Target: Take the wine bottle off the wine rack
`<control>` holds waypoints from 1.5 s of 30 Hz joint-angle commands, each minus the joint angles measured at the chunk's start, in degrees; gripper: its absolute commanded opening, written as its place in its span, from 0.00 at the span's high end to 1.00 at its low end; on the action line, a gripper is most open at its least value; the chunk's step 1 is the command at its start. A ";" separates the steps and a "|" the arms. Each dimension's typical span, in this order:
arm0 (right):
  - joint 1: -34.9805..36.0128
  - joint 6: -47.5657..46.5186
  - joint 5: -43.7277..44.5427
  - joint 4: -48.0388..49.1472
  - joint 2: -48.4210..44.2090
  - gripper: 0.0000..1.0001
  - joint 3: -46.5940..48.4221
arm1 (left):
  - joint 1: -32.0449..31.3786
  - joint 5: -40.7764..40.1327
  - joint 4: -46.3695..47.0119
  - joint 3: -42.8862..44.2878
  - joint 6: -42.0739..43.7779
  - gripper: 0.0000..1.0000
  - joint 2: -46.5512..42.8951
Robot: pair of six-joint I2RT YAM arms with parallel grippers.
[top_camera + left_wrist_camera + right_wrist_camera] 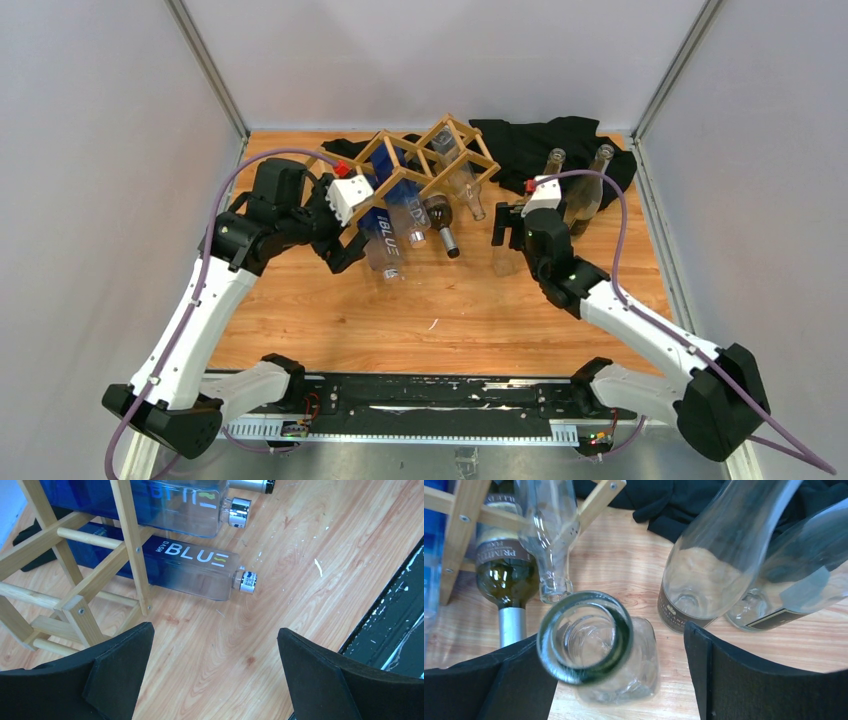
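Observation:
The light wooden lattice wine rack [420, 160] stands at the back middle of the table. Lying in its cells are two blue "BLUE" bottles [195, 565], a dark green wine bottle with a silver neck [442, 222], also in the right wrist view [506, 580], and a clear bottle [549, 540]. My left gripper [215, 675] is open and empty over bare wood in front of the rack's left end [345, 250]. My right gripper [621, 675] is open, right of the rack [508, 232]. A clear bottle [584, 635] stands upright between its fingers, mouth against the left finger [499, 685].
Two clear empty bottles [719, 560] [794, 580] stand upright just beyond my right gripper, in front of a black cloth [560, 140] at the back right. More black cloth lies behind the rack. Grey walls enclose the table on three sides.

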 commanded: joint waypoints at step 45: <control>8.60 13.28 -31.99 -32.80 45.91 0.00 59.04 | 17.29 5.84 -0.59 -2.77 10.35 0.03 2.05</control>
